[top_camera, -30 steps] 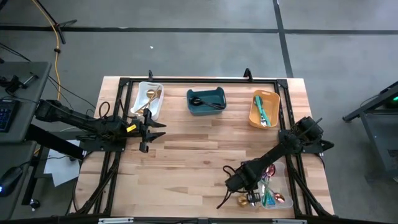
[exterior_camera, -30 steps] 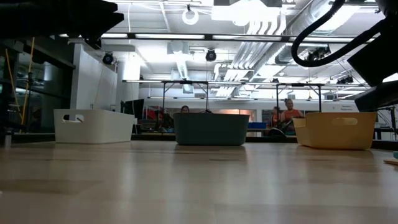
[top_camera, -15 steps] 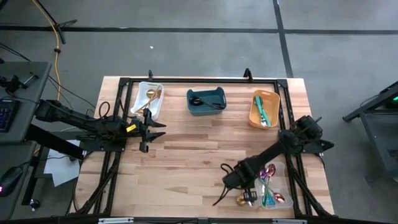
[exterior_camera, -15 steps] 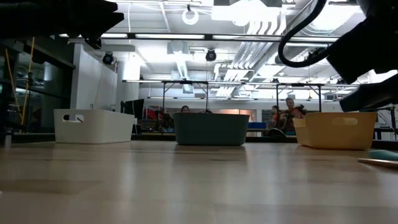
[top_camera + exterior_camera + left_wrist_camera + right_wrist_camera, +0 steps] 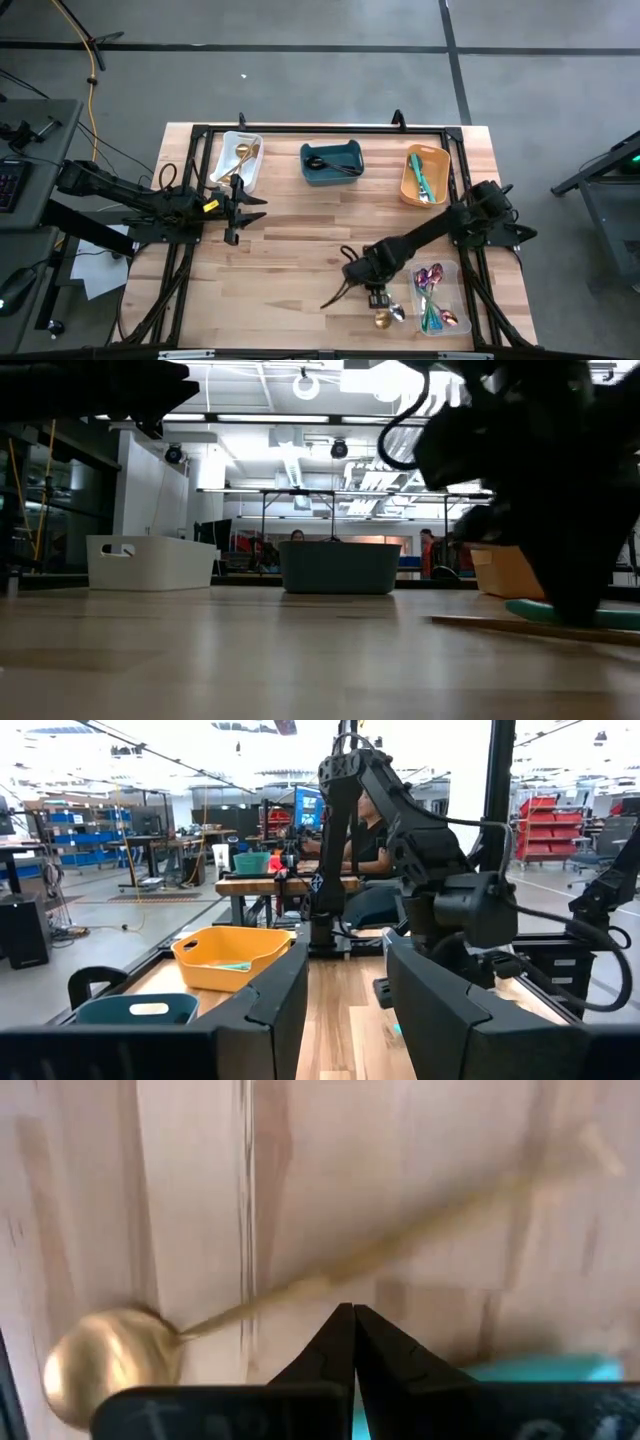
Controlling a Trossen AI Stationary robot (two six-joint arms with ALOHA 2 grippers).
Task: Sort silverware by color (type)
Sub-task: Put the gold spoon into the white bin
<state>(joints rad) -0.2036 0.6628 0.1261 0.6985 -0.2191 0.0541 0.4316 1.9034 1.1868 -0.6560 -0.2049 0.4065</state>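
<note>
The clear bin (image 5: 438,298) sits at the table's near right corner and serves as the landmark here; it holds a jumble of silverware — iridescent purple spoons (image 5: 431,277), a teal-handled utensil (image 5: 432,318) and a coppery piece at its near end. Just beside the clear bin, on the bare wood toward the table's middle, lies a gold spoon (image 5: 382,320) with a silver spoon (image 5: 397,313) touching or nearly touching it. The right gripper (image 5: 352,283) hangs over the wood a little farther from the clear bin on that same side, fingers pressed fully together with nothing between them; in its wrist view the gold spoon lies on the planks beyond the closed tips.

Along the far edge, well apart from the clear bin, stand three more bins; the orange bin (image 5: 410,188) directly beyond it holds teal-handled pieces (image 5: 424,178); the teal bin (image 5: 330,176) holds black utensils (image 5: 333,165); the white bin (image 5: 228,152), farthest of all, holds gold spoons (image 5: 246,156).

The left gripper (image 5: 247,208) waits beside the white bin, fingers parted and holding nothing.
</note>
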